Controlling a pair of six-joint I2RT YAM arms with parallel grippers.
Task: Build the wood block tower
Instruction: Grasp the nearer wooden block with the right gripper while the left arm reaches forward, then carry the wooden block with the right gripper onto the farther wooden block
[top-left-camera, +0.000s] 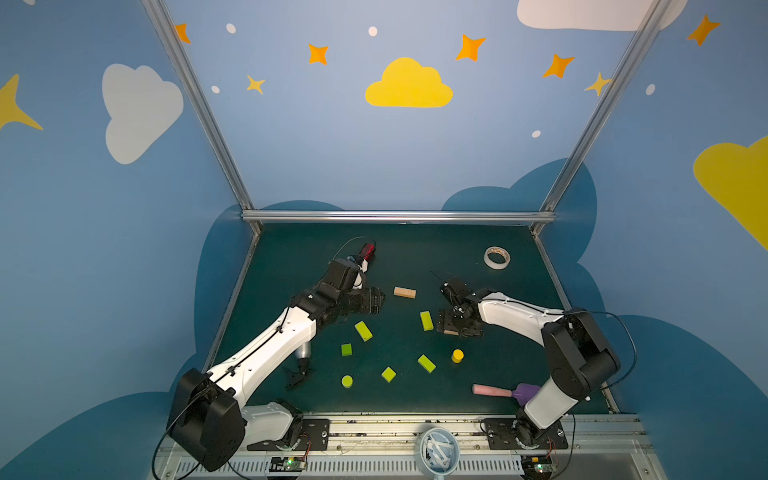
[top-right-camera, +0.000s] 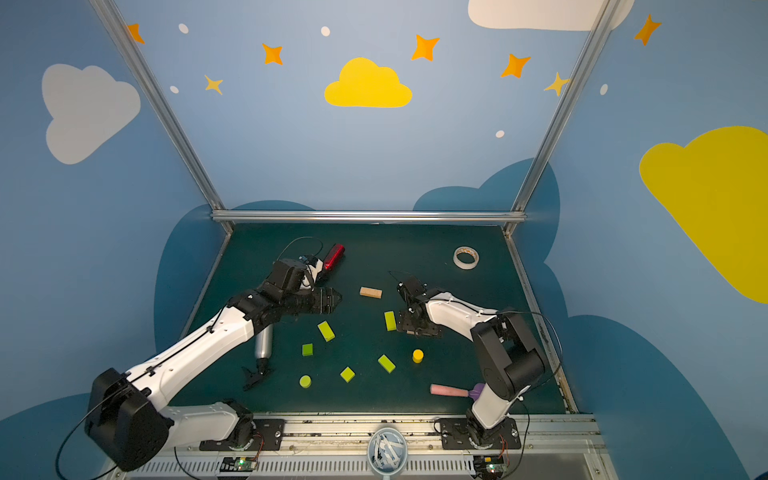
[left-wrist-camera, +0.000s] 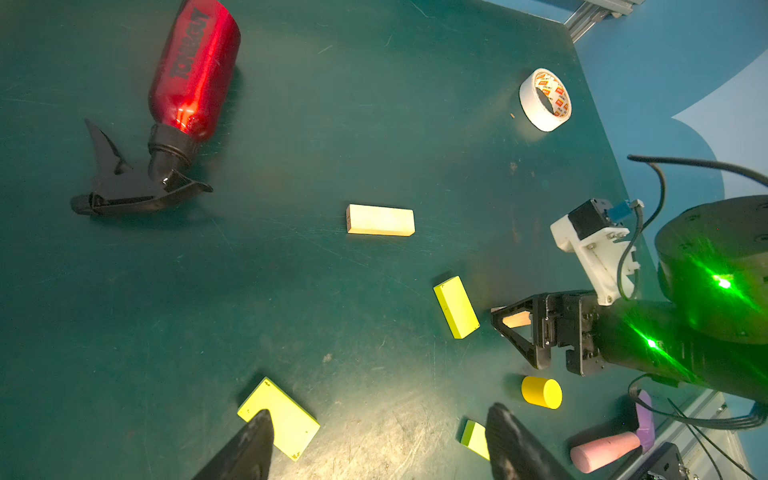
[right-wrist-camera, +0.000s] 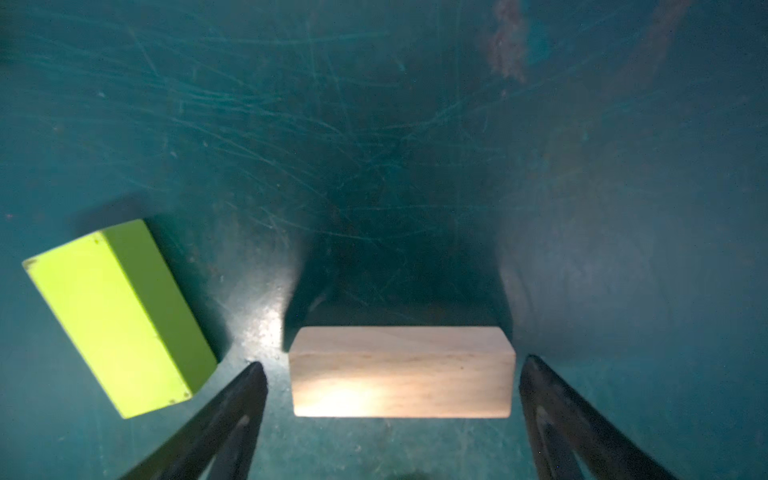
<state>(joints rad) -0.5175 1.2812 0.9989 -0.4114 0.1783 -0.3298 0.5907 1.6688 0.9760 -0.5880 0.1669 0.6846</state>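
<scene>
The wood blocks lie singly on the green mat (top-left-camera: 515, 361), and no tower is in view. My right gripper (right-wrist-camera: 392, 362) points down, open, straddling a tan bar (right-wrist-camera: 401, 372) with a gap on each side; a lime bar (right-wrist-camera: 120, 316) lies beside it. Another tan bar (top-left-camera: 404, 292) rests mid-table. My left gripper (left-wrist-camera: 380, 412) hovers open and empty, level, left of that bar, with one lime bar (left-wrist-camera: 291, 419) partly under a finger. In both top views lime bars (top-left-camera: 363, 331) (top-left-camera: 427, 363), cubes (top-left-camera: 346, 349) (top-right-camera: 347, 374), a lime cylinder (top-left-camera: 347, 381) and a yellow cylinder (top-left-camera: 457, 355) lie nearer the front.
A red spray bottle (left-wrist-camera: 193, 70) lies at the back left, a white tape roll (top-left-camera: 497, 257) at the back right. A silver spray bottle (top-right-camera: 263, 341) sits under the left arm. A pink-handled purple tool (top-left-camera: 496, 390) lies by the right arm's base.
</scene>
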